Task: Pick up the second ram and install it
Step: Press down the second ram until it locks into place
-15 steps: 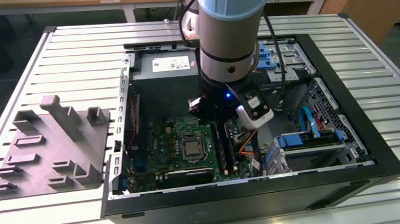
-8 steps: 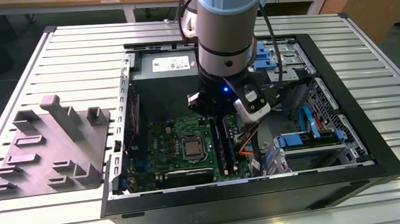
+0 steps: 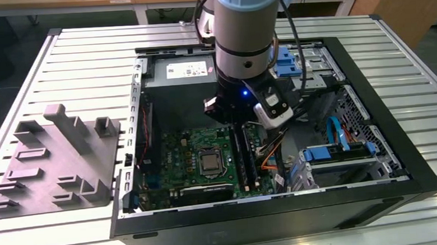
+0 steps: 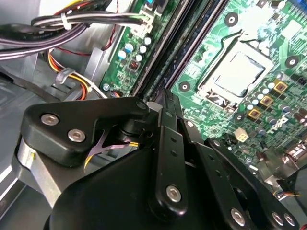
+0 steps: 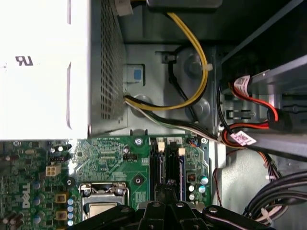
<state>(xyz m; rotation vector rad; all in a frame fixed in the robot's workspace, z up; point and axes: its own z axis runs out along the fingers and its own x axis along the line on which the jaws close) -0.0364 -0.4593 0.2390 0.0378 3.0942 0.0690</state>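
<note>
The arm reaches down into the open computer case (image 3: 400, 163) on the slatted desk (image 3: 87, 56), its tool (image 3: 241, 124) low over the memory slots of the green motherboard (image 3: 186, 144). In the first wrist view, the tool (image 5: 165, 191) sits right above the slots; the second ram (image 5: 182, 165), a thin blue-green stick, stands on edge in the slot on the cable side, running away from the tool toward the board's edge. The tool's fingers are shut on nothing. Room is tight: the power supply (image 5: 43, 67) walls one side, bundled cables (image 5: 268, 191) crowd the other. The grey tray (image 3: 56, 164) lies on the desk outside the case.
</note>
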